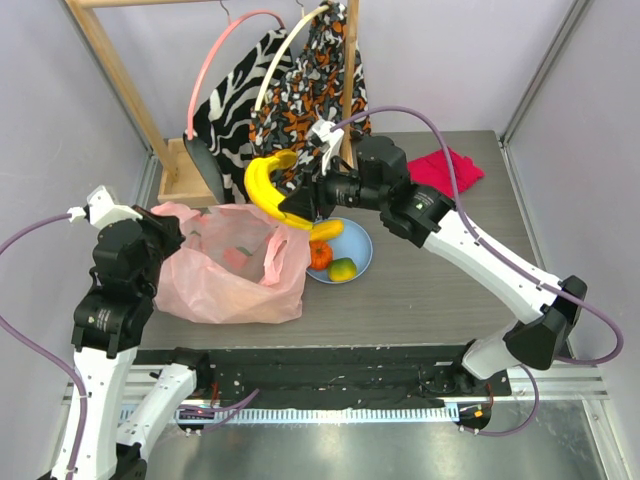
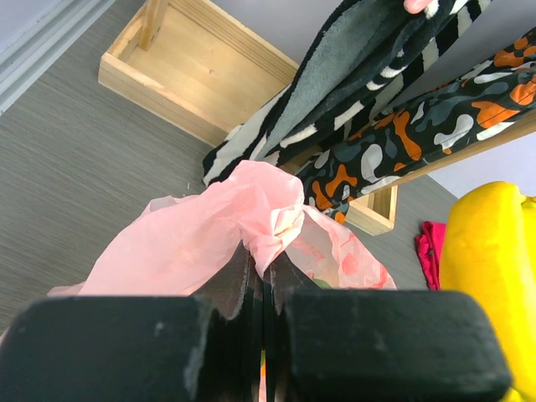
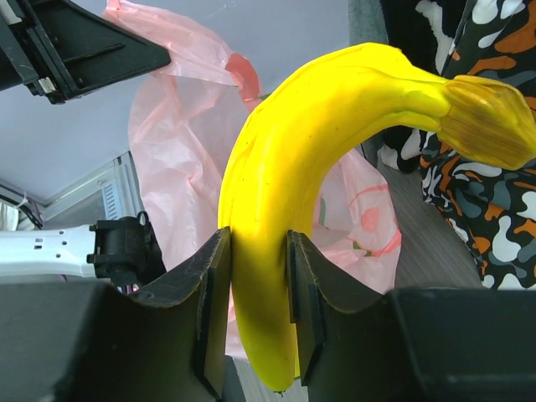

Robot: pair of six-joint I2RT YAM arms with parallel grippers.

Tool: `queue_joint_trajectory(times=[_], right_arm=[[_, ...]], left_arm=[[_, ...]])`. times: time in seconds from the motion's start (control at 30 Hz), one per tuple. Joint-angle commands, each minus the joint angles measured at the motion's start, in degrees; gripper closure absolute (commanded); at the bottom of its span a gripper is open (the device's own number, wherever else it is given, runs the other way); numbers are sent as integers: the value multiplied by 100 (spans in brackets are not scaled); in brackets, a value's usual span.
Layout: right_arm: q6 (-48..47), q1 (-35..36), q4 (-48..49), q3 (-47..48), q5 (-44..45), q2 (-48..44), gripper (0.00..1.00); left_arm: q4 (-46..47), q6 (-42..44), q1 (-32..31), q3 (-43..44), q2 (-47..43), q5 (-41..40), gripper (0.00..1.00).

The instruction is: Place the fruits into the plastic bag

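The pale-pink plastic bag (image 1: 235,270) lies at the left of the table, its mouth facing up. My left gripper (image 1: 172,228) is shut on a bunched fold of the bag's rim (image 2: 266,224). My right gripper (image 1: 298,205) is shut on the yellow bananas (image 1: 262,185), holding them in the air above the bag's mouth. The pads grip the bananas' middle (image 3: 276,218), with the bag (image 3: 180,151) behind. An orange (image 1: 320,256), a green-yellow fruit (image 1: 342,268) and another yellow banana piece (image 1: 328,230) lie on the blue plate (image 1: 362,243). I cannot make out the red apple.
A wooden rack (image 1: 120,70) at the back holds a zebra-print garment (image 1: 235,95) and an orange-and-black garment (image 1: 320,75) close behind the bananas. Its wooden base box (image 2: 197,71) is behind the bag. A folded red cloth (image 1: 445,170) lies back right.
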Motion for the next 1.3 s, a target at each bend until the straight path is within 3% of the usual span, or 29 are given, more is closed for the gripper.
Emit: queue_joint_trajectory(times=[0.0,1.27], right_arm=[[-129,83,285,279,-11,-29,99],[-885,979,-585,921,-327,902,99]], left_arm=[[244,-56,33,47,0,54,100],[402,-73,41,65,211,150,100]])
